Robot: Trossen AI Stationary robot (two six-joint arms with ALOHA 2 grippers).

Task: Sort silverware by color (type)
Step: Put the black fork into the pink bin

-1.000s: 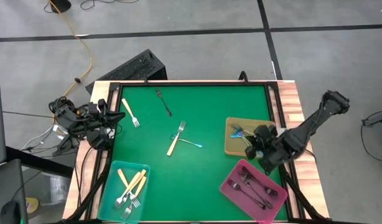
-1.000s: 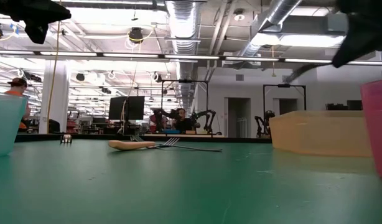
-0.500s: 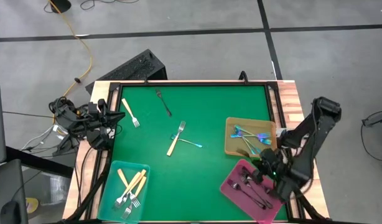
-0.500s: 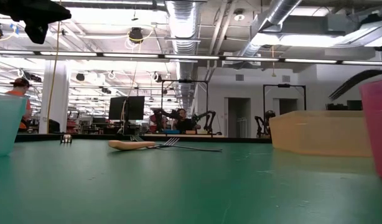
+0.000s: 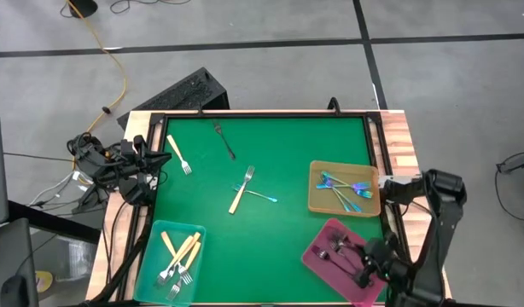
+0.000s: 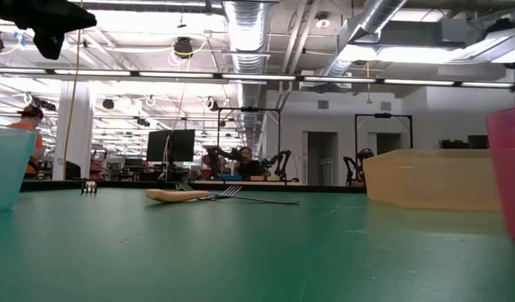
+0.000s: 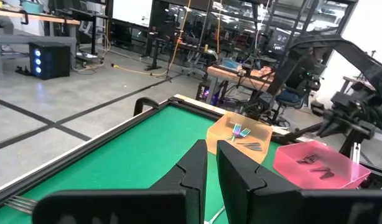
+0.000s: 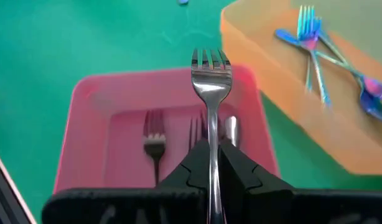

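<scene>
My right gripper (image 8: 211,155) hangs over the pink tray (image 5: 320,264) at the near right, shut on a dark metal fork (image 8: 210,81). More dark forks (image 8: 154,140) lie in that tray. The tan tray (image 5: 314,193) holds blue-rainbow forks (image 5: 344,188); the teal tray (image 5: 152,256) holds cream-handled forks (image 5: 182,253). Loose on the green mat lie a cream fork (image 5: 178,154), a dark fork (image 5: 224,140), and a cream fork (image 5: 241,189) crossed with a blue one (image 5: 262,196). My left gripper (image 7: 211,168) waits shut at the table's left edge, holding nothing. My right gripper pinches the dark fork's handle (image 8: 211,134) between its two fingers. The fork lies along the fingers, its tines (image 8: 210,62) sticking out ahead of them. The fingers slant downward from the table's right. The fork is lifted clear above the pink tray.
A black frame (image 5: 262,113) borders the green mat, with wooden strips along both sides. The tan tray (image 6: 429,178) and pink tray (image 6: 509,168) stand close together at the right. Open mat lies in the middle and along the near edge between the trays.
My right gripper has swung from beside the tan tray toward the table's near edge and now hangs over the pink tray. The left arm has kept still.
</scene>
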